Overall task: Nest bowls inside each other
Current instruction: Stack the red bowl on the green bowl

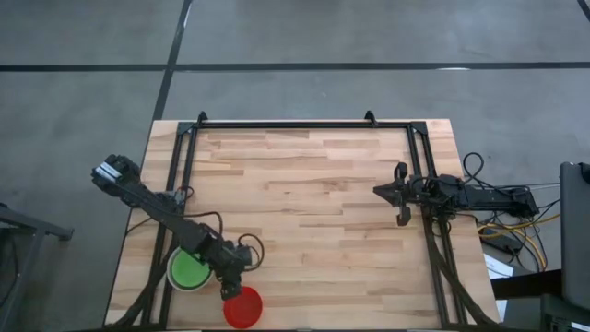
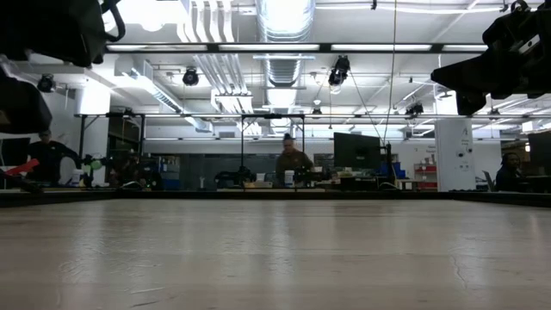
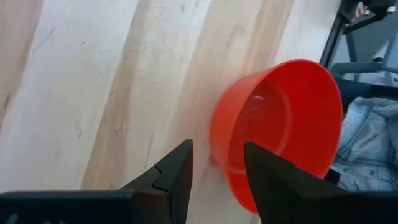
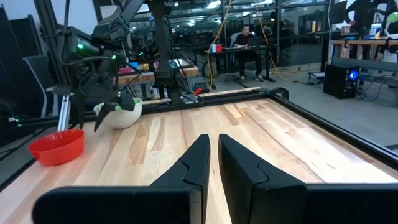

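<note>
A red bowl [image 1: 242, 307] stands upright on its base near the table's front edge, left of the middle; it also shows in the left wrist view [image 3: 280, 124] and the right wrist view [image 4: 56, 146]. Beside it, farther left, a green bowl [image 1: 189, 267] sits nested in a pale white bowl [image 4: 124, 115]. My left gripper [image 1: 230, 284] hangs open just above the red bowl's left rim [image 3: 217, 163] and touches nothing. My right gripper [image 1: 376, 192] waits shut at the table's right side [image 4: 213, 155], well away from the bowls.
Black frame rails [image 1: 184, 157] run along the table's left, far and right sides. The red bowl is close to the front edge [image 1: 277, 325]. Bare wood [image 1: 313, 212] lies between the arms. A person's checked cloth [image 3: 370, 146] shows beyond the table edge.
</note>
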